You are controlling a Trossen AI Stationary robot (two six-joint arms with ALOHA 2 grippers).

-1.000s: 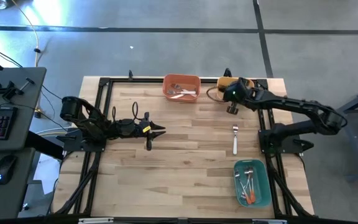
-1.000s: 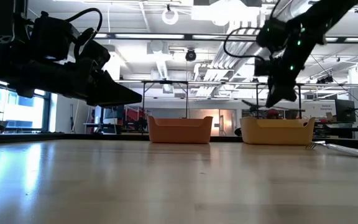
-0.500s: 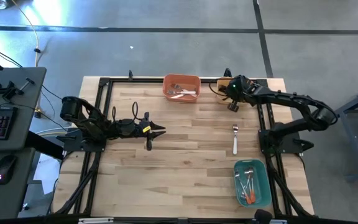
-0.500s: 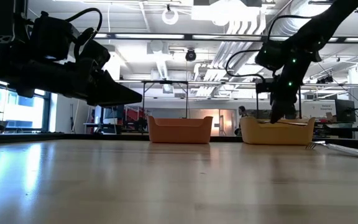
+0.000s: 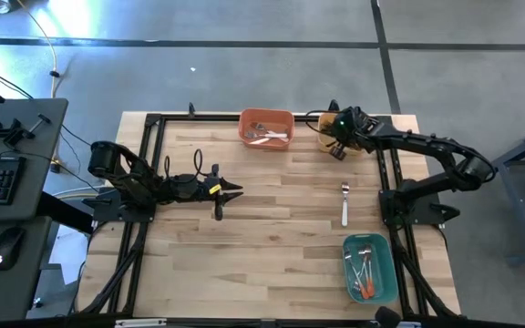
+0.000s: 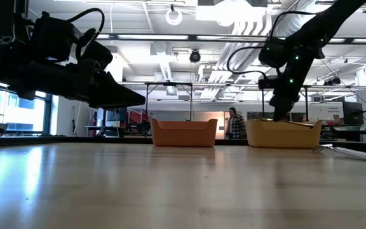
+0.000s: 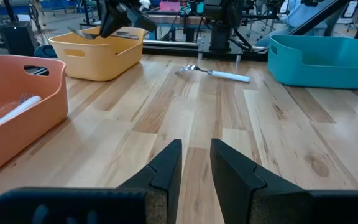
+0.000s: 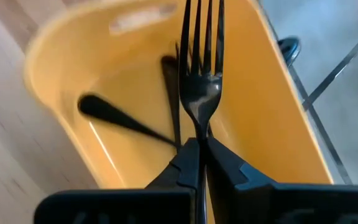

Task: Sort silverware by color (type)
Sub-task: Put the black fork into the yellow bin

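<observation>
Now the right end effector point(image 8: 197, 163), clamped on a black fork point(image 8: 199, 81), hangs over the yellow bin point(image 8: 135, 93); best to lower before letting go, so the fork lands beside the dark utensils already inside. Well away from the yellow bin, the left end effector point(image 7: 194, 163) waits with fingers slightly apart, and a white-handled fork point(image 5: 344, 204) lies on the counter point(image 5: 272, 237) nearer the bin.

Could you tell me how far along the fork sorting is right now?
Done: forks already lie in the orange bin, teal bin and yellow bin. In hand: the right gripper holds a black fork over the yellow bin. Left: one white-handled fork on the table; the left gripper waits.
</observation>
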